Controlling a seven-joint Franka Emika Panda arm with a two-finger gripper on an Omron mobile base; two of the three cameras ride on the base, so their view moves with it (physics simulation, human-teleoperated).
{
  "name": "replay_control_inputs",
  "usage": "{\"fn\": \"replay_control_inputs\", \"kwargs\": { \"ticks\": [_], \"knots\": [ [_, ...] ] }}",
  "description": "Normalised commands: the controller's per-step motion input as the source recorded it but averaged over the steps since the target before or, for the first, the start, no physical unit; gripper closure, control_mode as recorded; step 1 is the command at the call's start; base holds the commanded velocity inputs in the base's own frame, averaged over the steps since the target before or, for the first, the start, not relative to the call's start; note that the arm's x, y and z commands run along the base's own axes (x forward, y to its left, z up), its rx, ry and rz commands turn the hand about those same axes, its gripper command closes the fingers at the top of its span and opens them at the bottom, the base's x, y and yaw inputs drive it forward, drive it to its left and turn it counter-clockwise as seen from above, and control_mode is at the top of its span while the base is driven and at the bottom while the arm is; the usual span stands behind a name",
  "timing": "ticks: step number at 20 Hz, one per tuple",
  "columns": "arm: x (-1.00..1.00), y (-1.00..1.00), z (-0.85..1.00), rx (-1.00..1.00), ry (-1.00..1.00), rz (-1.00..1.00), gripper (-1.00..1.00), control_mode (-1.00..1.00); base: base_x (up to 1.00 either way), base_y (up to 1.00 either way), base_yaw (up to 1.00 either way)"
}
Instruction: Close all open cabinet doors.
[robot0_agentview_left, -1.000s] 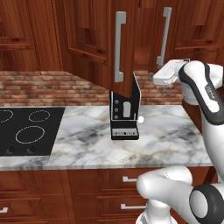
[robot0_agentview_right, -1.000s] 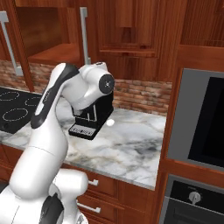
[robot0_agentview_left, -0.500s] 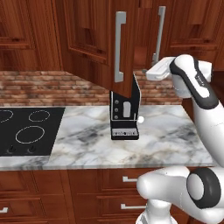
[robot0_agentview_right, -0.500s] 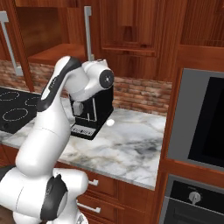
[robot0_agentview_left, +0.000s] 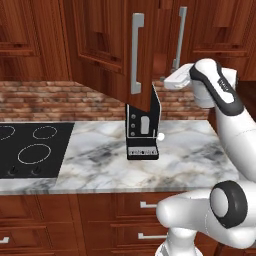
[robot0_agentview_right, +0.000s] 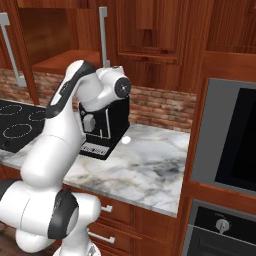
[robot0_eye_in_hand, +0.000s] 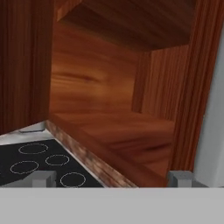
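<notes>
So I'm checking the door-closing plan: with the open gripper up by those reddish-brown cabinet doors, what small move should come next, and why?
Probably lower the gripper away from the right-hand reddish-brown wooden cabinet door, which has already been swung partway shut. That door, with its long silver-grey bar handle, stands out over the marble counter, and the open gripper sits beside its edge, looking into the bare wooden cabinet interior.

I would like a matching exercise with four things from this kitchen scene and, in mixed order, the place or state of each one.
Things:
1. cabinet door
2. coffee machine
3. cooktop
4. gripper

Places or states:
A. set flat into the counter, at the left
B. open, facing the cabinet's inside
C. swung open over the counter
D. standing on the marble counter

Pairs: 1-C, 2-D, 3-A, 4-B
</notes>
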Motion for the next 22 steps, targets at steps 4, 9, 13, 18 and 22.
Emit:
{"fn": "replay_control_inputs", "kwargs": {
  "ticks": [4, 9, 13, 18, 22],
  "knots": [
    [0.28, 0.0, -0.01, 0.0, 0.0, 0.0, -1.0, -1.0, 0.0, 0.0, 0.0],
    [0.27, 0.0, -0.04, 0.0, 0.0, 0.0, -1.0, -1.0, 0.0, 0.0, 0.0],
    [0.22, 0.0, -0.07, 0.0, 0.0, 0.0, -1.0, -1.0, 0.0, 0.0, 0.0],
    [0.0, 0.0, -0.24, 0.0, 0.08, 0.0, -1.0, -1.0, 0.0, 0.0, 0.0],
    [-0.23, 0.0, -0.4, 0.0, 0.15, 0.0, -1.0, -1.0, 0.0, 0.0, 0.0]
  ]
}}
